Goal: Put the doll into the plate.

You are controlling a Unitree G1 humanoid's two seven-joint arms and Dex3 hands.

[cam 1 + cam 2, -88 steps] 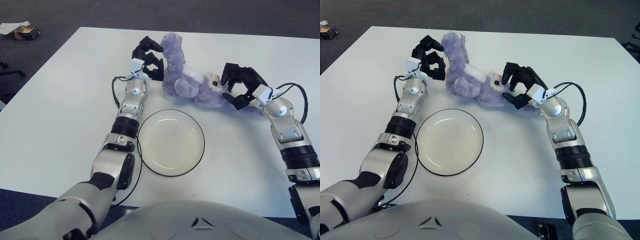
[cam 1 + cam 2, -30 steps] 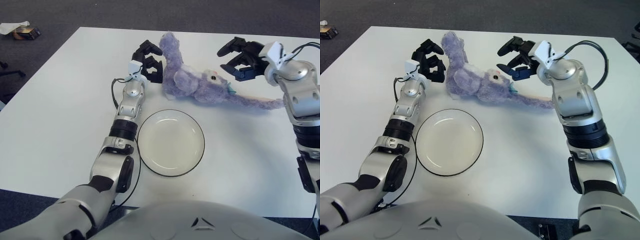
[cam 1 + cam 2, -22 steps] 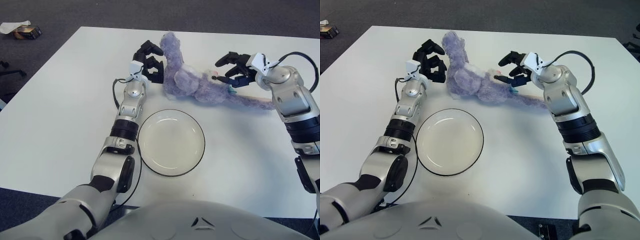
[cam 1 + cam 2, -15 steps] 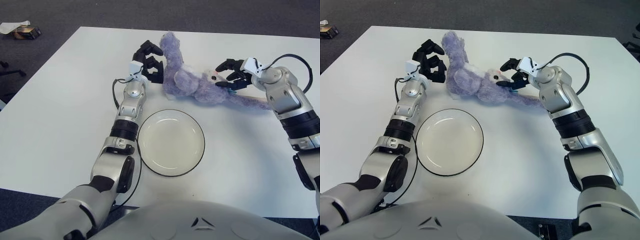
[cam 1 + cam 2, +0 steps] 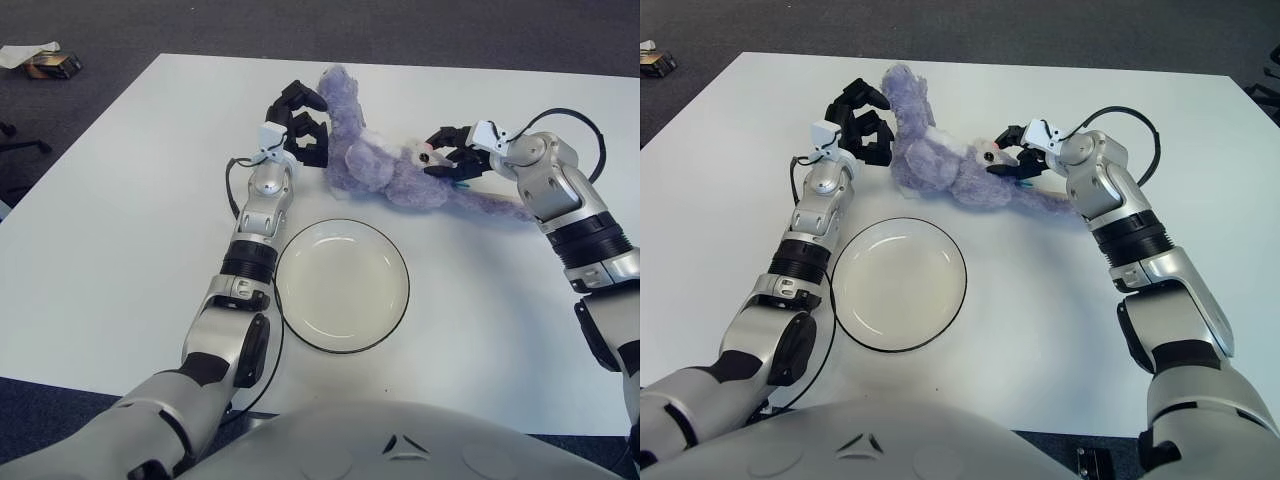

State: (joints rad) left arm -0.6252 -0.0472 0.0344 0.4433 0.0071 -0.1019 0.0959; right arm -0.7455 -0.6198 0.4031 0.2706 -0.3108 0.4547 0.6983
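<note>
The purple plush doll (image 5: 385,168) lies on its side at the back of the white table, its long tail (image 5: 495,204) trailing to the right. The round white plate (image 5: 342,285) with a dark rim sits empty in front of it. My left hand (image 5: 300,126) is at the doll's left end, its black fingers curled against the plush leg without closing on it. My right hand (image 5: 1008,153) is at the doll's head, one finger above the face and others below, open around the snout.
The table's far edge (image 5: 400,64) runs just behind the doll, with dark carpet beyond. A small box and paper (image 5: 42,62) lie on the floor at the far left. Bare tabletop (image 5: 480,300) stretches right of the plate.
My right hand came down from above the table and moved left onto the doll's head, open around the snout. The left hand and the plate stayed put.
</note>
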